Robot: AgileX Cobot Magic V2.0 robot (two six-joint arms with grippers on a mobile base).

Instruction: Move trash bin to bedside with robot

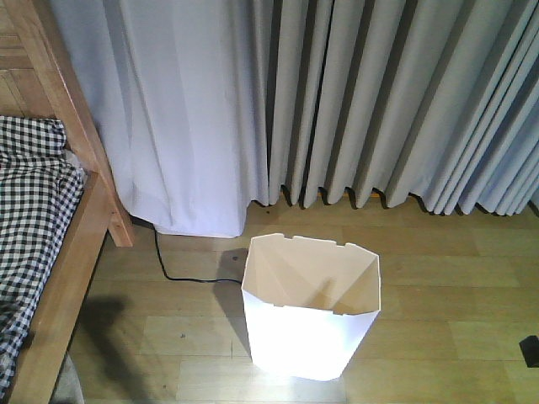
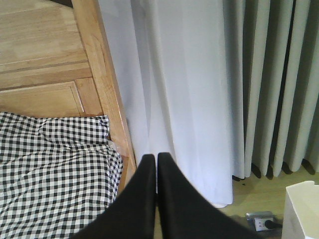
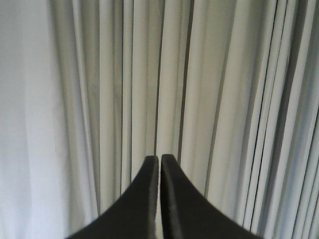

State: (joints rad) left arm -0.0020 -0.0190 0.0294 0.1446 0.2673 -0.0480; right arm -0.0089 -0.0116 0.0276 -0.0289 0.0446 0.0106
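The trash bin (image 1: 310, 316) is white and made of thin plastic. Its top edge has flat sides with corners, and there are little notches along the far edge. It gets narrower toward the bottom. It is open on top, and the inside looks bare. It stands upright on the wooden floor (image 1: 446, 278), in front of the long grey curtains (image 1: 379, 101). It does not touch them.

The bed (image 1: 72, 252) is on the left side of the front view. It has a light brown wooden frame and a slanted post, and black-and-white checked bedding (image 1: 29, 210) lies on it. The bin is to the right of the bed, with a strip of bare floor between them. A thin black cable (image 1: 181, 273) runs on the floor from under the curtain toward the bin.

In the left wrist view, the left gripper (image 2: 157, 162) has its two black fingers pressed together with nothing between them. It points at the curtain just beside the bed post. A corner of the white bin shows at the bottom right, and a wall plug box (image 2: 260, 220) sits on the floor near it.

In the right wrist view, the right gripper (image 3: 159, 162) has its fingers together too, holding nothing. Only curtain folds are in front of it.
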